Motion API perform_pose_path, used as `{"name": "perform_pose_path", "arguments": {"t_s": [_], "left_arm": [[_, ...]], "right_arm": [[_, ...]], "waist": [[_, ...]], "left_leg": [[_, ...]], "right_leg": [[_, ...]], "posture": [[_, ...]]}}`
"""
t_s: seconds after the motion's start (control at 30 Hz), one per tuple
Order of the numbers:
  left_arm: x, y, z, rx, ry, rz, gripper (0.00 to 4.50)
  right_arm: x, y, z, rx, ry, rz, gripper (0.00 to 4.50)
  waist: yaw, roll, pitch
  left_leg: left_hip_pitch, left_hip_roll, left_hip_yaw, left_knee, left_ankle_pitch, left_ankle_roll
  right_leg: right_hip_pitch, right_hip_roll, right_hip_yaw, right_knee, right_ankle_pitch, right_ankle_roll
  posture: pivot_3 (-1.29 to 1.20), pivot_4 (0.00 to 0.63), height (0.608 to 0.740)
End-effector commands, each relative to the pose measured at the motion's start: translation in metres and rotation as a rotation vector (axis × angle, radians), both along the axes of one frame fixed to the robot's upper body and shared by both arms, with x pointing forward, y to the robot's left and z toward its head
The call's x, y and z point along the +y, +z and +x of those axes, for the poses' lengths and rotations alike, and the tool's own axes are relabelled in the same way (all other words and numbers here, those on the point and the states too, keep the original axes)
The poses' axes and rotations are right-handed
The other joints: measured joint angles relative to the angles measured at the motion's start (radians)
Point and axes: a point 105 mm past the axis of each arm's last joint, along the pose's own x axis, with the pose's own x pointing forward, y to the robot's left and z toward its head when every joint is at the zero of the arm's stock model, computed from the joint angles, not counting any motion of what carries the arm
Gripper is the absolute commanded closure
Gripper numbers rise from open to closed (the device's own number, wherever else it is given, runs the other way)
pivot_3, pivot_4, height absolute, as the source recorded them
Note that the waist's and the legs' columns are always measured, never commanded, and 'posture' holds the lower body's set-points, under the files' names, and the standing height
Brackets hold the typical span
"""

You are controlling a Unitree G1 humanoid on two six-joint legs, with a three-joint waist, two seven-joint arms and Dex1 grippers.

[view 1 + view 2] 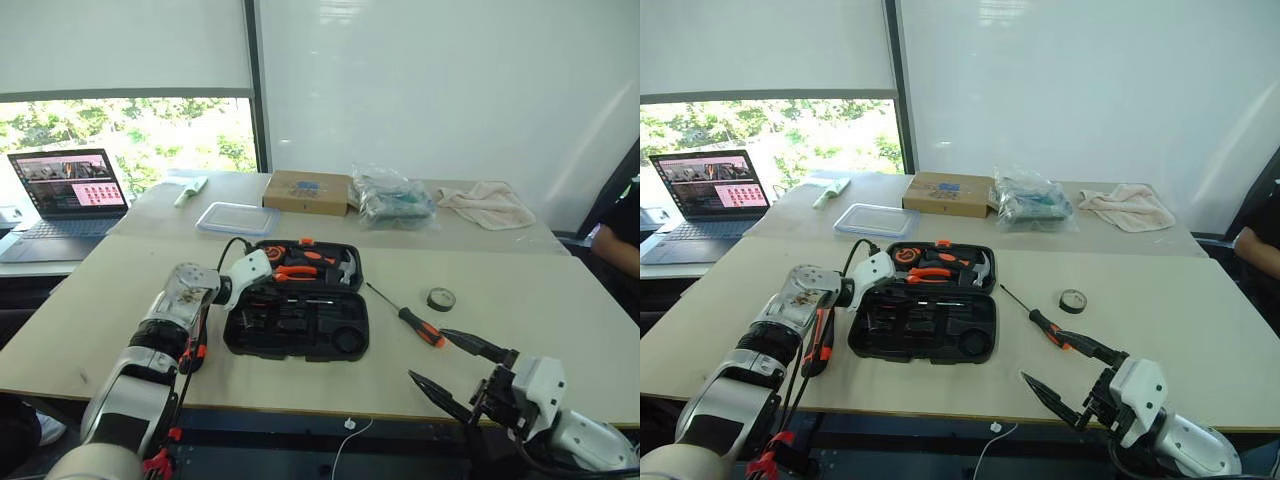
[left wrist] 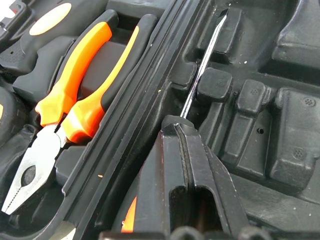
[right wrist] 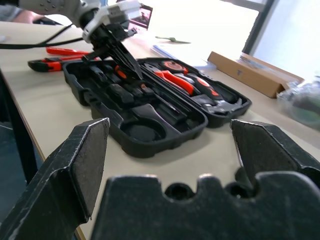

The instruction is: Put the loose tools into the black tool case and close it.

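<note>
Black tool case (image 1: 300, 320) lies open on the table (image 1: 560, 310). Inside it, the left gripper (image 2: 176, 131) rests shut on a long screwdriver (image 2: 202, 65) in a moulded slot. Right gripper (image 1: 450, 370) hangs spread wide, near another screwdriver (image 1: 410, 318) and tape roll (image 1: 441, 298).

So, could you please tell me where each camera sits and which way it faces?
Head stereo pair: looks forward and down over both arms at the black tool case.
Left wrist: along the shut left hand into the case's slots, at a screwdriver shaft and pliers.
Right wrist: between the open right hand's fingers, across the table.
Every view shows the case.
</note>
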Motion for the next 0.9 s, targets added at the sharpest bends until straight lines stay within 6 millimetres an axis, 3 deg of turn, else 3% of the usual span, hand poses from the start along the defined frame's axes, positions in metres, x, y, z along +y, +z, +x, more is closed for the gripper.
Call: {"name": "perform_pose_path", "arguments": {"t_s": [0.03, 0.17, 0.27, 0.3, 0.33, 0.4, 0.6, 0.63, 0.67, 0.73, 0.8, 0.9], "left_arm": [[0.005, -0.024, -0.006, 0.075, 0.027, 0.014, 4.47], [0.005, 0.013, 0.0, -0.129, 0.004, -0.187, 4.47], [0.026, 0.041, -0.008, -0.259, -0.023, -0.28, 4.47], [0.043, 0.05, -0.017, -0.297, -0.031, -0.301, 3.97], [0.062, 0.055, -0.026, -0.326, -0.022, -0.31, 3.81], [0.083, 0.056, -0.041, -0.326, -0.015, -0.305, 3.04], [0.142, 0.03, -0.102, -0.201, 0.092, -0.253, 0.75], [0.147, 0.026, -0.111, -0.189, 0.108, -0.248, 0.26], [0.151, 0.024, -0.12, -0.174, 0.124, -0.254, 0.09], [0.152, 0.023, -0.13, -0.166, 0.147, -0.275, 0.09], [0.146, 0.023, -0.135, -0.152, 0.137, -0.308, 0.09], [0.133, 0.024, -0.136, -0.138, 0.11, -0.342, 0.09]], "right_arm": [[-0.003, 0.013, -0.004, -0.057, -0.021, 0.004, 0.0], [-0.011, 0.013, -0.009, -0.061, -0.067, 0.007, 0.0], [-0.021, 0.009, -0.018, -0.025, -0.102, 0.006, 0.0], [-0.028, 0.005, -0.023, -0.006, -0.126, -0.01, 0.0], [-0.035, 0.0, -0.028, 0.017, -0.148, -0.027, 0.0], [-0.044, -0.006, -0.034, 0.046, -0.175, -0.046, 0.0], [-0.065, -0.02, -0.04, 0.139, -0.249, -0.072, 0.0], [-0.065, -0.02, -0.035, 0.152, -0.251, -0.077, 0.0], [-0.065, -0.018, -0.027, 0.168, -0.253, -0.068, 0.0], [-0.063, -0.013, -0.006, 0.211, -0.263, -0.078, 0.0], [-0.059, -0.008, 0.019, 0.26, -0.262, -0.118, 0.0], [-0.051, -0.006, 0.051, 0.349, -0.237, -0.202, 0.0]], "waist": [[0.0, 0.0, 0.0], [0.0, 0.0, 0.0], [-0.003, -0.003, 0.003], [-0.005, -0.004, 0.004], [-0.009, -0.005, 0.004], [-0.022, -0.005, 0.004], [-0.031, -0.001, 0.005], [-0.03, -0.001, 0.006], [-0.029, -0.002, 0.006], [-0.025, -0.004, 0.007], [-0.023, -0.004, 0.009], [-0.011, -0.002, 0.01]], "left_leg": [[0.0, 0.0, 0.0, 0.0, 0.0, 0.0], [-0.001, 0.0, 0.0, 0.0, 0.0, 0.0], [-0.004, 0.0, 0.0, -0.001, 0.0, 0.0], [-0.006, 0.0, 0.0, -0.002, 0.0, 0.0], [-0.006, 0.001, 0.0, -0.003, 0.0, 0.0], [-0.007, 0.001, 0.001, -0.004, 0.0, 0.0], [-0.003, 0.001, 0.003, -0.008, -0.005, 0.002], [-0.003, 0.001, 0.003, -0.008, -0.006, 0.002], [-0.003, 0.001, 0.003, -0.008, -0.006, 0.002], [-0.003, 0.001, 0.003, -0.007, -0.006, 0.002], [-0.003, 0.001, 0.003, -0.006, -0.006, 0.001], [-0.002, 0.0, 0.004, -0.006, -0.004, -0.001]], "right_leg": [[0.0, 0.0, 0.0, 0.0, 0.0, 0.0], [-0.001, 0.0, 0.0, 0.0, 0.0, 0.0], [-0.005, 0.0, 0.0, 0.0, 0.003, -0.006], [-0.006, 0.0, 0.0, -0.001, 0.003, -0.006], [-0.007, 0.0, 0.0, -0.002, 0.003, -0.006], [-0.01, 0.0, 0.0, -0.002, 0.003, -0.007], [-0.008, -0.004, 0.0, -0.003, -0.001, -0.004], [-0.008, -0.005, 0.0, -0.003, -0.001, -0.004], [-0.008, -0.005, 0.0, -0.003, -0.002, -0.004], [-0.008, -0.007, -0.001, -0.004, -0.003, -0.005], [-0.008, -0.011, -0.001, -0.003, -0.005, -0.01], [-0.009, -0.015, -0.003, -0.003, -0.003, -0.007]], "posture": [[0.0, 0.15, 0.74], [0.0, 0.15, 0.74], [0.0, 0.15, 0.74], [0.0, 0.15, 0.74], [0.0, 0.15, 0.74], [0.0, 0.15, 0.74], [0.0, 0.15, 0.74], [0.0, 0.15, 0.74], [0.0, 0.15, 0.74], [0.0, 0.15, 0.74], [0.0, 0.15, 0.74], [0.0, 0.15, 0.74]]}}
